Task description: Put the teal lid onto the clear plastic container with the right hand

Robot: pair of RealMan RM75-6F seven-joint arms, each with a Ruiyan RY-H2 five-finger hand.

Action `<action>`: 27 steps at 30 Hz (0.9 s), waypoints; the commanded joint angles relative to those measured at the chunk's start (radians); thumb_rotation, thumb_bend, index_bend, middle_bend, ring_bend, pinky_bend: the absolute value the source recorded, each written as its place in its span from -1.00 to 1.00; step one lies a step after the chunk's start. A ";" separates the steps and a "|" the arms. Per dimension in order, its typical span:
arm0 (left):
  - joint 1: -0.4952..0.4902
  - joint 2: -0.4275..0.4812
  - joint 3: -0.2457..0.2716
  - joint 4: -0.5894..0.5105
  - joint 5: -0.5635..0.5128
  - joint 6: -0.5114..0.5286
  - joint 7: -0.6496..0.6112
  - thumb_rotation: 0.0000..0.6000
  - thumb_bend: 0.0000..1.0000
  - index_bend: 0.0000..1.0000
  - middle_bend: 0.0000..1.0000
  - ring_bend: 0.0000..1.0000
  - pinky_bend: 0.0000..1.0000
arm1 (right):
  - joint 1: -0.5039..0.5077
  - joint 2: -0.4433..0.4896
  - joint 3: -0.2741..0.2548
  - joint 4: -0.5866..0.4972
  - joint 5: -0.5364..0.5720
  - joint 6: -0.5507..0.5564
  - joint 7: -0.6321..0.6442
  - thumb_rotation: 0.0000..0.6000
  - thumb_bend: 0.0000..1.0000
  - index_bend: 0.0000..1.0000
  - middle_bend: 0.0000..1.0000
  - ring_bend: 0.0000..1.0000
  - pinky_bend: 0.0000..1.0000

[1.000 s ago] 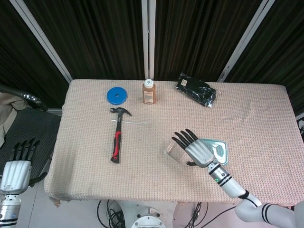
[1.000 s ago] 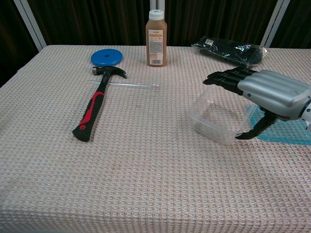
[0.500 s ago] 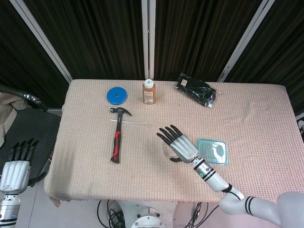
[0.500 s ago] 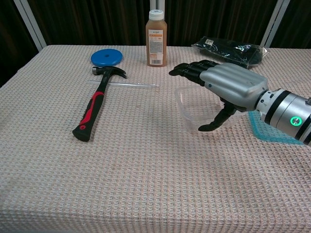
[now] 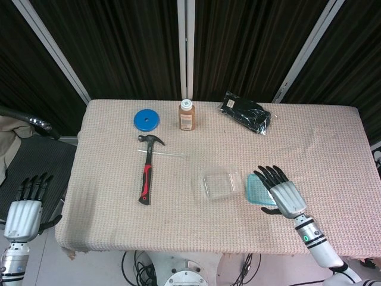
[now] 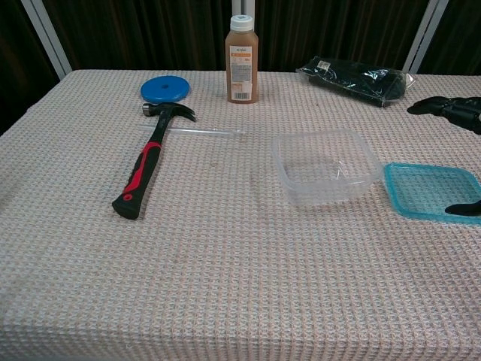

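Observation:
The clear plastic container (image 5: 221, 184) (image 6: 325, 167) stands open-topped on the table, right of centre. Just to its right lies the teal lid (image 5: 257, 189) (image 6: 431, 191), flat on the cloth. My right hand (image 5: 282, 194) hovers over the lid's right part with its fingers spread and nothing in them; the chest view shows only its fingertips (image 6: 451, 107) and thumb tip at the right edge. My left hand (image 5: 25, 210) hangs open off the table's left side, above the tabletop's level.
A red-and-black hammer (image 5: 146, 169) (image 6: 146, 162) lies left of the container beside a thin clear rod (image 6: 199, 131). At the back stand a blue disc (image 5: 146, 120), a brown bottle (image 5: 187, 115) and a black packet (image 5: 246, 112).
My right hand has let go of the container after shifting it leftward, then drawn back to the right over the teal lid. The left hand has not moved.

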 commanded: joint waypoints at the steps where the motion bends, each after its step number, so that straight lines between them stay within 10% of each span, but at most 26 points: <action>1: 0.001 0.003 0.001 -0.007 0.004 0.004 0.006 1.00 -1.00 -0.86 -0.94 -1.00 -0.99 | -0.017 0.004 -0.005 0.050 0.030 -0.019 0.034 1.00 -1.00 -1.00 -1.00 -1.00 -1.00; 27: 0.022 0.017 0.008 -0.050 -0.008 0.018 0.042 1.00 -1.00 -0.86 -0.93 -1.00 -0.99 | 0.113 -0.075 0.117 0.283 0.173 -0.283 0.069 1.00 -1.00 -1.00 -1.00 -1.00 -1.00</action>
